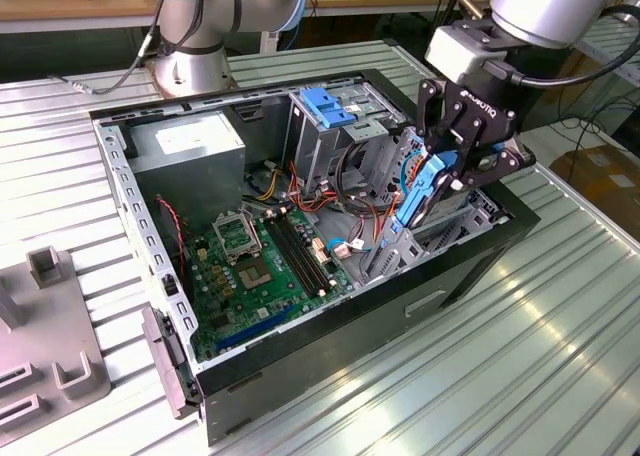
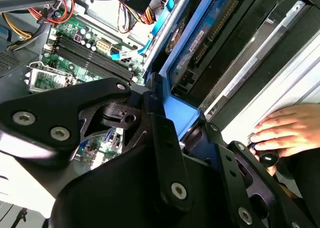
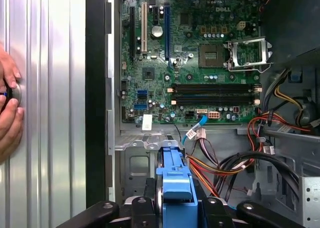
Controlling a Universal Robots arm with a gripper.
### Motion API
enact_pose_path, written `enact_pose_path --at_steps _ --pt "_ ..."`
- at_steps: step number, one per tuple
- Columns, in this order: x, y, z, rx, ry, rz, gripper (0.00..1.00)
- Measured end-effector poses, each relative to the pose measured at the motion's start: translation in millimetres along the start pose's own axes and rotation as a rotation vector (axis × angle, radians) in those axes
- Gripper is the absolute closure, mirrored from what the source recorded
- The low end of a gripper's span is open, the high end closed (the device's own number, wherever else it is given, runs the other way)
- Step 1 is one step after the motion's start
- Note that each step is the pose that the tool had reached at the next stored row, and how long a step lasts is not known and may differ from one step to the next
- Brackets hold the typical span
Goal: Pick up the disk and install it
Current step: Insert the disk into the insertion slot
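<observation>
Exterior view, what is the gripper (image 1: 455, 171) doing there?

It is squeezing the disk (image 1: 418, 198) tight, pressing in on its flat faces from both sides.

Where is the disk sitting?

It is hanging in the air over the case (image 1: 300, 361), at the end on the exterior view's right. It is standing on its thin edge, not lying flat.

Which way is its long side pointing?

It is slanting down into the case, from the gripper toward the board (image 1: 255, 266). In the first wrist view the blue end of the disk is poking straight out of the gripper, and the grey bay (image 3: 136, 162) is lying just in front of it.

Is it touching the bay?

I am thinking it is very near, but I cannot tell if it is touching.

Is anyone helping?

A hand (image 3: 7, 113) is resting on the table (image 3: 50, 88) beside the case, well apart from the disk.
</observation>
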State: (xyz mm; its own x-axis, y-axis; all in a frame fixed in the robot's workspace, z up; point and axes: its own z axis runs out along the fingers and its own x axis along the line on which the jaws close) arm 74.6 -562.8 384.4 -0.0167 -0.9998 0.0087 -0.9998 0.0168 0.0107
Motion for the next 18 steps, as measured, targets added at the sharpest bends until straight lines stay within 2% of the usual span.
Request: enact_pose_path --at_steps 9,15,16,17,18 --pt "-0.1 -0.5 12.0 0.0 0.0002 0.0 0.63" --pt "-0.1 -0.7 12.9 0.0006 -0.0001 0.0 0.63" --pt "-0.1 -0.6 12.9 0.0001 0.0 0.0 0.62" --pt "-0.1 -0.5 12.9 0.0 0.0 0.0 0.55" --pt "-0.1 -0.5 12.9 0.0 0.0 0.0 0.55"
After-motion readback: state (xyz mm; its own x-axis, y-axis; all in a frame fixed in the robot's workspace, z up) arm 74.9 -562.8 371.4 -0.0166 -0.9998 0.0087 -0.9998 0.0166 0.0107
